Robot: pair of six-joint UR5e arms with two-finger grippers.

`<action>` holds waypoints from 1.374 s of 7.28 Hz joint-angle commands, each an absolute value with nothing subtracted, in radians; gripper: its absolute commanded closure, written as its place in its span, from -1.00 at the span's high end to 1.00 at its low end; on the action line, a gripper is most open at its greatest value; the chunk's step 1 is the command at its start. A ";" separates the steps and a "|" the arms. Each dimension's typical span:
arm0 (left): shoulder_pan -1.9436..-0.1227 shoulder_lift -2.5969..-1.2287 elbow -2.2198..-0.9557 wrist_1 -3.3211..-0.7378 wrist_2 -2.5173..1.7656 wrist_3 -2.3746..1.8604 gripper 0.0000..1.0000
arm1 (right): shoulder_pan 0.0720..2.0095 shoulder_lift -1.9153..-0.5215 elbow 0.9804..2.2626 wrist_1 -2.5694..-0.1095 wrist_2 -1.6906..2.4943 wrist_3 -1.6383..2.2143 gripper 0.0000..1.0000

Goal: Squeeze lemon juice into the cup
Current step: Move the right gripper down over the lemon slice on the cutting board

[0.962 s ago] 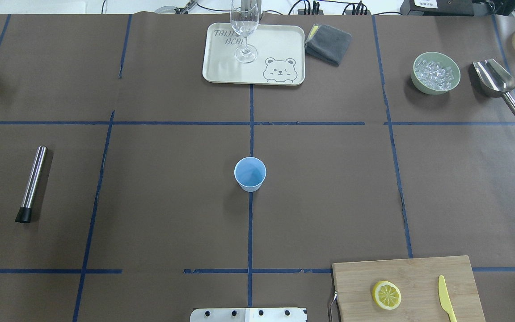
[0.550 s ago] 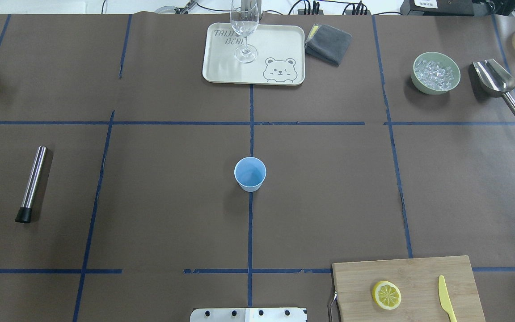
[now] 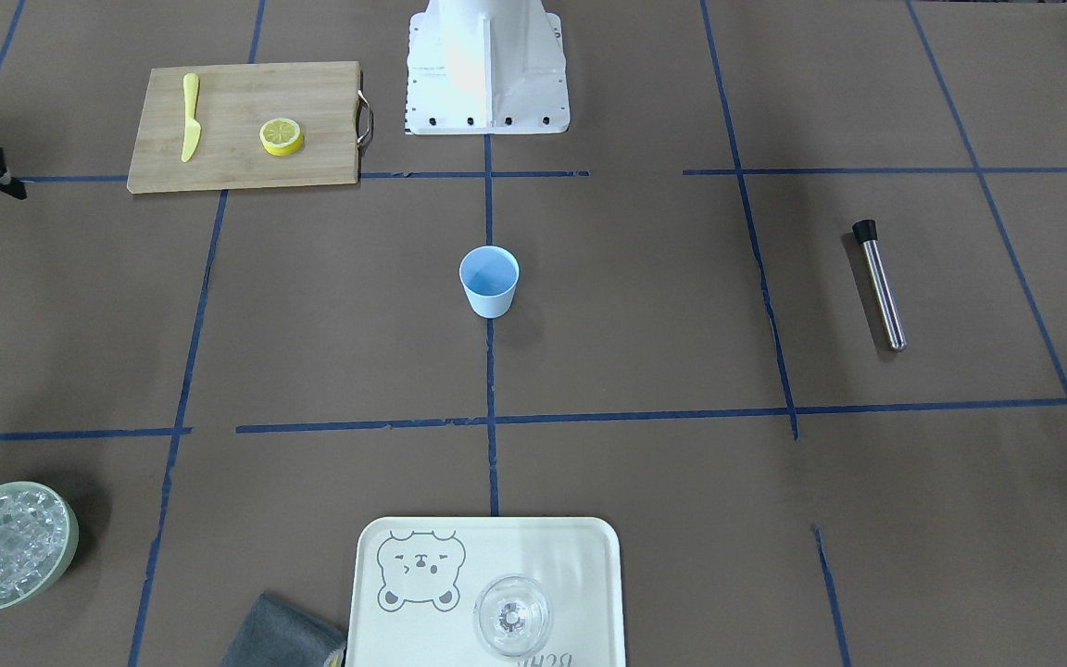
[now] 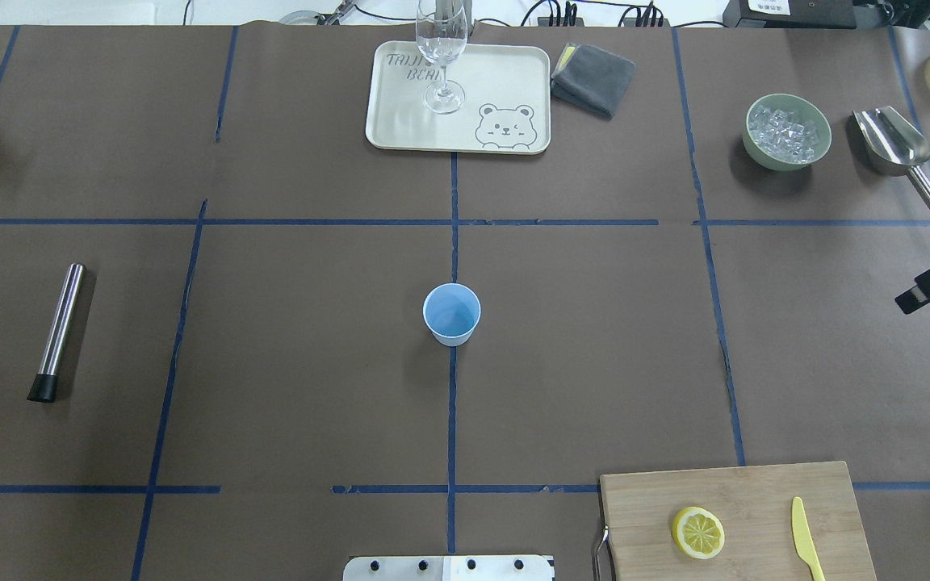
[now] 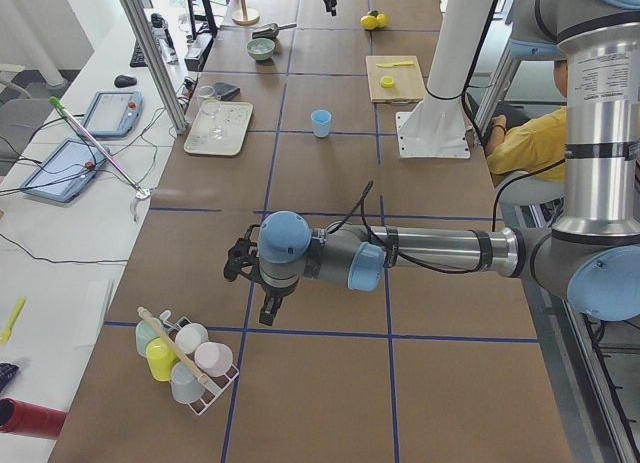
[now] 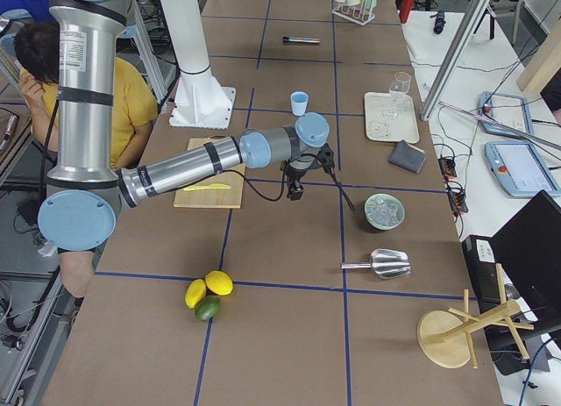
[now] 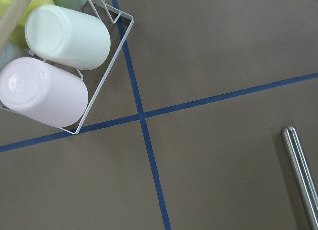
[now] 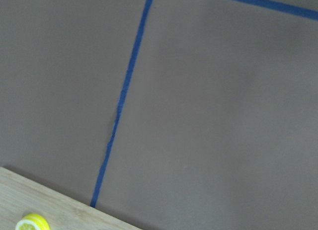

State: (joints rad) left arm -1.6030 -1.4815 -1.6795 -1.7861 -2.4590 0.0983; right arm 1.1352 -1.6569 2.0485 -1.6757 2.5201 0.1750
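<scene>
Light blue cup (image 4: 451,315); yellow lemon (image 4: 698,532), pale wheel-patterned face; blue-lined brown table (image 4: 312,323)

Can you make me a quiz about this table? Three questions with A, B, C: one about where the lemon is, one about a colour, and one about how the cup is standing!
1. Where is the small round yellow lemon piece?
A) on the rectangular wooden cutting board
B) inside a red box
C) on a dinner plate

2. What colour is the small handleless cup?
A) red
B) light blue
C) black

3. How does the cup stand?
A) on its side
B) upside down
C) upright, mouth up

Answers:
1. A: the lemon piece lies cut face up on the board, near the long yellow plastic knife.
2. B: its wall and inside are pale blue.
3. C: the overhead view looks into its open mouth.
</scene>
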 commanded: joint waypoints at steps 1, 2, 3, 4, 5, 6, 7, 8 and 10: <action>-1.603 -1.476 -1.675 -1.808 -2.456 0.100 1.00 | 0.851 -1.637 2.210 -1.646 2.316 0.507 1.00; -1.603 -1.474 -1.677 -1.809 -2.456 0.100 1.00 | 0.703 -1.632 2.221 -1.490 2.155 0.696 1.00; -1.603 -1.474 -1.680 -1.810 -2.456 0.100 1.00 | 0.581 -1.632 2.220 -1.397 2.073 0.839 0.99; -1.603 -1.474 -1.683 -1.810 -2.456 0.101 1.00 | 0.461 -1.632 2.242 -1.391 1.960 0.915 0.99; -1.603 -1.476 -1.684 -1.812 -2.465 0.103 1.00 | 0.381 -1.634 2.244 -1.390 1.915 1.022 1.00; -1.603 -1.474 -1.687 -1.812 -2.465 0.103 1.00 | 0.317 -1.631 2.244 -1.344 1.883 1.163 1.00; -1.603 -1.476 -1.687 -1.812 -2.465 0.104 1.00 | 0.232 -1.638 2.241 -1.289 1.735 1.261 1.00; -1.603 -1.476 -1.689 -1.813 -2.465 0.106 1.00 | 0.207 -1.638 2.243 -1.287 1.697 1.351 1.00; -1.603 -1.476 -1.692 -1.813 -2.467 0.106 1.00 | 0.108 -1.672 2.238 -1.287 1.562 1.492 0.97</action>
